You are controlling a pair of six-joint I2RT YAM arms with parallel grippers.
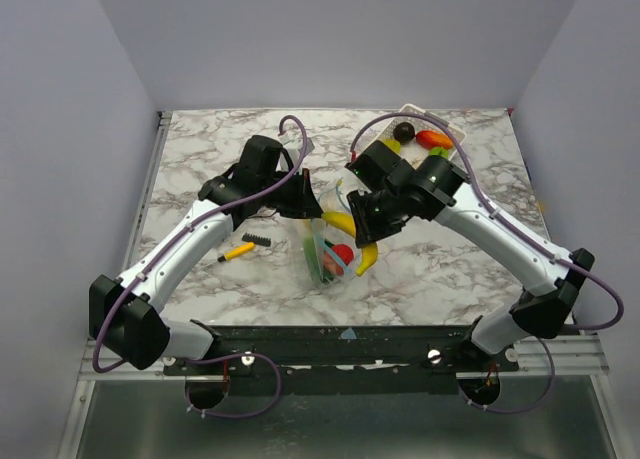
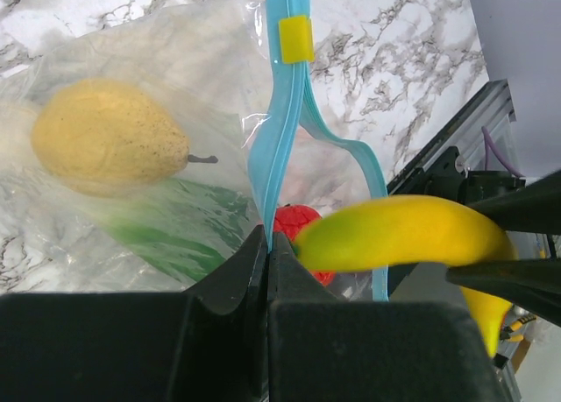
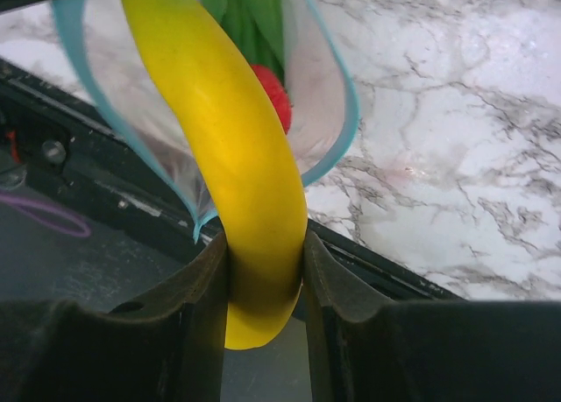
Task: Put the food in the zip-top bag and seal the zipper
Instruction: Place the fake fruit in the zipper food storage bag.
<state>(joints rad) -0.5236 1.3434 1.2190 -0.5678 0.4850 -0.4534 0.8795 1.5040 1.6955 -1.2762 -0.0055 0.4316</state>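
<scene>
The zip-top bag (image 1: pixel 325 251) lies mid-table with its mouth held up and open. My left gripper (image 1: pixel 303 201) is shut on the light blue zipper (image 2: pixel 273 148), pinching the strip between its fingertips (image 2: pixel 267 243). A small yellow tab (image 2: pixel 296 39) sits on the strip. Inside the bag are a yellow pear (image 2: pixel 110 137), a green vegetable (image 2: pixel 175 236) and a red berry (image 2: pixel 302 222). My right gripper (image 1: pixel 368 227) is shut on a yellow banana (image 3: pixel 230 148) around its middle, and holds its tip at the bag's open mouth (image 3: pixel 346 130). The banana also shows in the left wrist view (image 2: pixel 403 231).
A white basket (image 1: pixel 452 137) at the back right holds dark purple, red-orange and green toy food. A yellow-and-black pen-like tool (image 1: pixel 238 250) and a small black piece (image 1: pixel 257 240) lie left of the bag. The black rail (image 1: pixel 340 334) runs along the table's near edge.
</scene>
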